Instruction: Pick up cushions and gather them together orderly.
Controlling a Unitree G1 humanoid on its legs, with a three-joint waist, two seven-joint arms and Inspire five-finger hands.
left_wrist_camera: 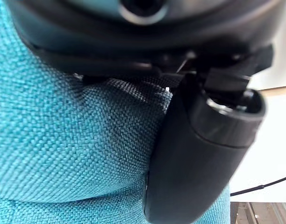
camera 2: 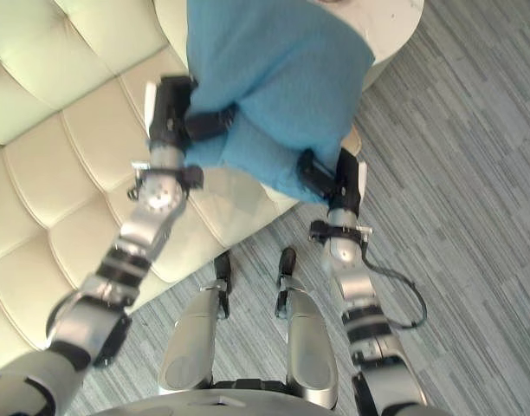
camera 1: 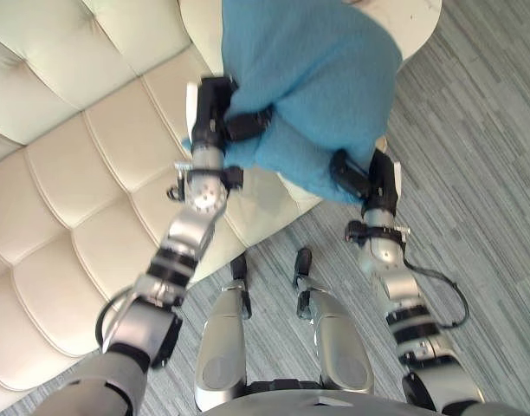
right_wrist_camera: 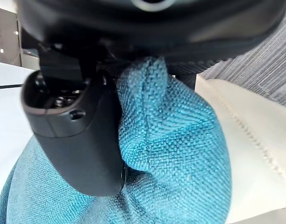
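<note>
Cushion (camera 1: 317, 78) looks soft and light; left hand (camera 1: 211, 117) pinches its 8 o'clock edge, right hand (camera 1: 373, 180) its 5 o'clock corner.

Teal cushion (camera 2: 274, 78), coarse weave, held up over the sofa's near right edge. It hangs between both hands.

Left hand (camera 2: 171, 117) is at the cushion's left side. A dark finger is dug into the cloth, which creases around it.

Right hand (camera 2: 341, 186) is at the cushion's near right corner, with its thumb hooked over the fabric there.

Cream tufted sofa (camera 2: 66, 165) fills the left half, its seat panels running from near left to far (quilted in a grid pattern).

Grey striped carpet (camera 2: 455, 191) lies to the right and near.

A pale rounded surface (camera 2: 395, 30) shows past the cushion's far right edge. It is a round table.
</note>
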